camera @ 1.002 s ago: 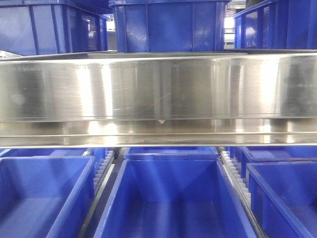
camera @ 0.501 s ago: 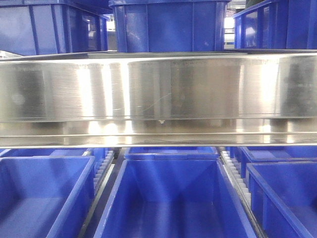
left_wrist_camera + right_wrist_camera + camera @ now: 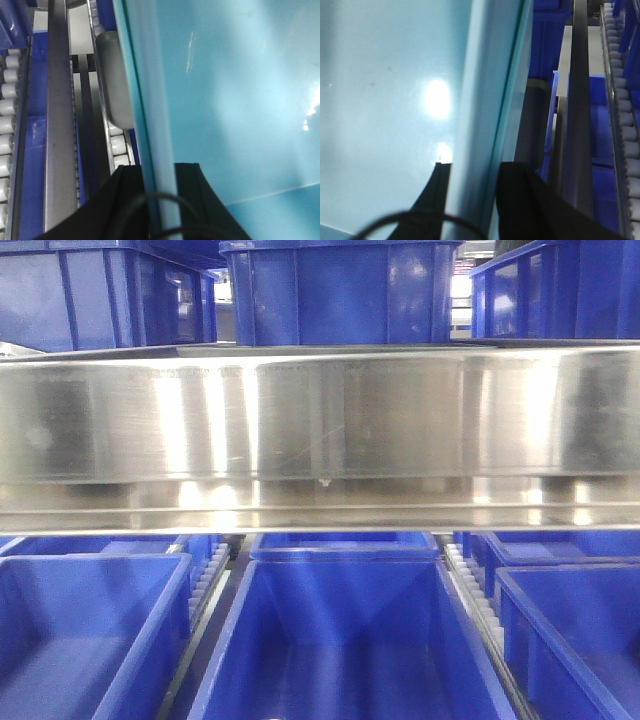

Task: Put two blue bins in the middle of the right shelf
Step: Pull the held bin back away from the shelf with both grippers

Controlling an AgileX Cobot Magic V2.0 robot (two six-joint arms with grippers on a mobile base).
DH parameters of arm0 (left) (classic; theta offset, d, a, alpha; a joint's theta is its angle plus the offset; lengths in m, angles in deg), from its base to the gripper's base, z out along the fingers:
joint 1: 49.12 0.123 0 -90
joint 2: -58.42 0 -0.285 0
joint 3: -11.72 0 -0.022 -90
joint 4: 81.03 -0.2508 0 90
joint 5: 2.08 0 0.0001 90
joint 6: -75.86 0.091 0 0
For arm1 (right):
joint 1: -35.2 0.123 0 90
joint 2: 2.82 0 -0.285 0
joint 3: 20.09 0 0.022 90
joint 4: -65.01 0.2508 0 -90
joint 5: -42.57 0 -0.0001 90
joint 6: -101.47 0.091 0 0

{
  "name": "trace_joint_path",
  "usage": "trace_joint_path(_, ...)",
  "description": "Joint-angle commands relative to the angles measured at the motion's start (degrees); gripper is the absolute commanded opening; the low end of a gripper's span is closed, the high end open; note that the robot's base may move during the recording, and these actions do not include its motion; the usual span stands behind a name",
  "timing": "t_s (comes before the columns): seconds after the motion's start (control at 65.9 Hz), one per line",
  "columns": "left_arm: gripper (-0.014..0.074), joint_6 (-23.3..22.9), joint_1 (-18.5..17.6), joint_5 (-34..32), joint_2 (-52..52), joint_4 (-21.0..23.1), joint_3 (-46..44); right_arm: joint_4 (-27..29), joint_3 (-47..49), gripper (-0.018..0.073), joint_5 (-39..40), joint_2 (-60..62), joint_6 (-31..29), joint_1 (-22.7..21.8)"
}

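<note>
The brushed-steel front rail of the right shelf (image 3: 320, 430) spans the front view from edge to edge. Dark blue crates (image 3: 340, 290) stand on the tier above it, and more of them sit in the tier below, their rims just under the rail's lower lip. The lower crates lie side by side, with only a narrow roller track (image 3: 470, 590) in each gap.

In the left wrist view, the left claw (image 3: 160, 200) grips the rim of a pale blue bin (image 3: 240, 100), one black finger on each side of the thin edge. The bin's smooth wall fills the right of the frame. Left of the rim run a rounded grey part (image 3: 115, 80) just beside the edge, a flat grey rail (image 3: 57, 125) and a line of white rollers (image 3: 7, 115), so the free strip there is slim.

In the right wrist view, the right claw (image 3: 472, 195) likewise clamps a pale rim, with the bin's wall (image 3: 385, 100) to its left. To the right lie a dark rail (image 3: 580, 100) and rollers (image 3: 625, 110), near the edge. Whether both claws hold one bin or two cannot be told.
</note>
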Motion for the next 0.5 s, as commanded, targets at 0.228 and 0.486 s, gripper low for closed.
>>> trace_joint_path(0.228, -0.0111, 0.9, -0.3, -4.2, -1.2, 2.8, -0.9, 1.9, 1.1, -0.0153, 5.5, 0.8, 0.0, 0.0)
trace_joint_path(0.486, -0.0111, 0.9, -0.3, -8.3, -1.2, 2.0, -0.9, 1.9, 1.1, -0.0153, 5.5, 0.8, 0.0, 0.0)
